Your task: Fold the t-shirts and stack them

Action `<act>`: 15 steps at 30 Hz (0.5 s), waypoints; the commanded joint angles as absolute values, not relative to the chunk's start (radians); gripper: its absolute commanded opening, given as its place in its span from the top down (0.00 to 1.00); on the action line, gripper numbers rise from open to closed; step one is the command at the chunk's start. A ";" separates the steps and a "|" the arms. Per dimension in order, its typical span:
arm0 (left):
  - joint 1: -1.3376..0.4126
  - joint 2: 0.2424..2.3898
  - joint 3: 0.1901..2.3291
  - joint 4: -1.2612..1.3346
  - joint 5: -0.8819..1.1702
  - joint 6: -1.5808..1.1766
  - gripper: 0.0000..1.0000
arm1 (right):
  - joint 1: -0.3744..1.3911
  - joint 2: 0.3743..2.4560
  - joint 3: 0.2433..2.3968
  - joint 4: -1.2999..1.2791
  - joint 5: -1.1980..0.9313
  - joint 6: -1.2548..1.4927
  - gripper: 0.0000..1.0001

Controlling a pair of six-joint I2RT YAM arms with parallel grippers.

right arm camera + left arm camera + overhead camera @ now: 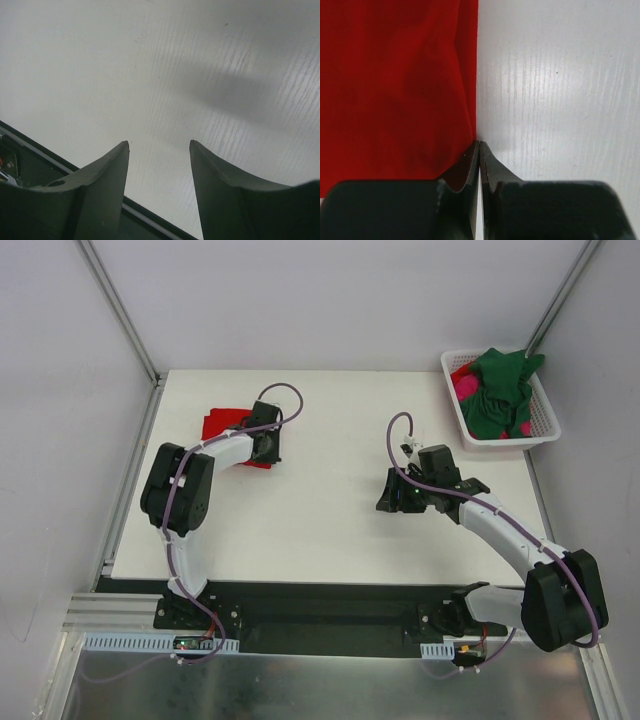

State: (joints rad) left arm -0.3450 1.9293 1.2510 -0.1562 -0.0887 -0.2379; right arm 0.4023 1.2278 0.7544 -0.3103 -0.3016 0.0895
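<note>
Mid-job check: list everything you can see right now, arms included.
red t-shirt: one, bright red, lying on the table's far left.
green t-shirt: one, dark green, bunched on top in the basket.
pink t-shirt: one, magenta, in the basket, partly under the green one.
basket: one, white slotted plastic, table's far right corner.
table: one, white.
left end effector: one, black, shut, tips at the red t-shirt's edge.
right end effector: one, black, open, empty, above the table's middle right.

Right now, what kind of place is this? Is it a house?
Likely a robot lab, not a house: a left arm and right arm bolted beside a white table, blank walls on metal rails, and a basket of shirts.
</note>
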 commanded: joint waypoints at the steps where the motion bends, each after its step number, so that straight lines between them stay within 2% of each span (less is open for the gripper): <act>1: -0.324 1.960 1.295 -0.186 -0.103 -0.203 1.00 | 0.394 1.229 0.755 -0.290 -0.304 0.084 0.45; 15: -0.229 2.014 1.371 -0.270 -0.003 -0.255 1.00 | 0.385 1.233 0.755 -0.293 -0.305 0.078 0.45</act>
